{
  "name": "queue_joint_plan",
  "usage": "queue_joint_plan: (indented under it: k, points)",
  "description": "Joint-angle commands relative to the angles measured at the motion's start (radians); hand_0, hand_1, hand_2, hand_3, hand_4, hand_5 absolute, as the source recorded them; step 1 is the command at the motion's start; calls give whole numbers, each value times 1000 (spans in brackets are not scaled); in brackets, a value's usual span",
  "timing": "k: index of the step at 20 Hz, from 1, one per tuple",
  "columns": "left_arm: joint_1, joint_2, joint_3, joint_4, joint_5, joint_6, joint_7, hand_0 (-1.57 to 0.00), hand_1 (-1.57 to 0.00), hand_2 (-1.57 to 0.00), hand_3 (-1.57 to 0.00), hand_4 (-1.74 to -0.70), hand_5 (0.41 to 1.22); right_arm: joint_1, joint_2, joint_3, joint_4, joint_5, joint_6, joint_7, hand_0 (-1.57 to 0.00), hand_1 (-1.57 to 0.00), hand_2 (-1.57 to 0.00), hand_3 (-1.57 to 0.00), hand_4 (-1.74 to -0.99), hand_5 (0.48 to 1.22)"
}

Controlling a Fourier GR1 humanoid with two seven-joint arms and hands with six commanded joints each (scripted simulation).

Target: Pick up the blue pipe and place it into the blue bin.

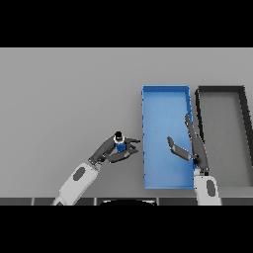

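Low in the middle of the frame, the left robot hand [114, 149] curls its fingers round the blue pipe [119, 144], just left of the blue bin [166, 97] on the grey bench [64, 99]. The right robot hand [190, 148] is spread wide over the bin's right side, beside a black bin [221, 89].

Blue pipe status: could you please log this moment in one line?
left hand: shut on blue pipe | blue bin: holds no pipe | right hand: open over bin
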State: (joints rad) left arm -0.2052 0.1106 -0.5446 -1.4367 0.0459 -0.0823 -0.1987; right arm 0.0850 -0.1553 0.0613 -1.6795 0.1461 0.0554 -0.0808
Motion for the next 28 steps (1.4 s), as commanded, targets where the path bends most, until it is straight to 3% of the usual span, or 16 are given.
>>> queue_joint_plan:
  k: [1,11,14,18,20,22,24,28]
  points:
    - [-7,1,5,-20,4,-3,16,-1528,-1535,-1540,-1539,-1468,1207,0,-4,-4,11,11,-9,-8,1,1,1,1,-1220,638]
    - [-57,-26,-3,-146,-6,-67,146,-1566,-1567,-1568,-1568,-1467,1220,3,-32,-20,4,10,-4,-29,1,1,1,1,-1151,643]
    - [-55,-37,12,-119,-17,-76,130,-1569,-1569,-1569,-1569,-1466,1220,195,86,38,-121,123,-145,-64,1,1,1,1,-1139,643]
    - [-55,-39,26,-125,-26,-92,128,-1570,-1570,-1570,-1570,-1466,1220,593,329,181,-286,335,-396,-140,1,1,1,1,-1191,642]
    - [-49,-48,22,-128,-36,-102,124,-1570,-1570,-1571,-1571,-1467,1220,672,366,226,-350,373,-427,-150,1,1,-20,1,-1187,642]
    - [-40,-53,24,-135,-40,-112,129,-1571,-1571,-1571,-1571,-1467,1221,694,361,273,-413,268,-348,-228,1,-12,-67,0,-1198,641]
    - [-35,-64,28,-135,-43,-117,134,-1571,-1571,-1571,-1571,-1467,1221,698,322,310,-452,210,-219,-102,1,-25,-106,-1,-1209,609]
    - [-44,-78,42,-127,-58,-132,155,-1571,-1571,-1571,-1571,-1467,1221,548,246,321,-545,163,-35,107,1,-14,-111,0,-1237,577]
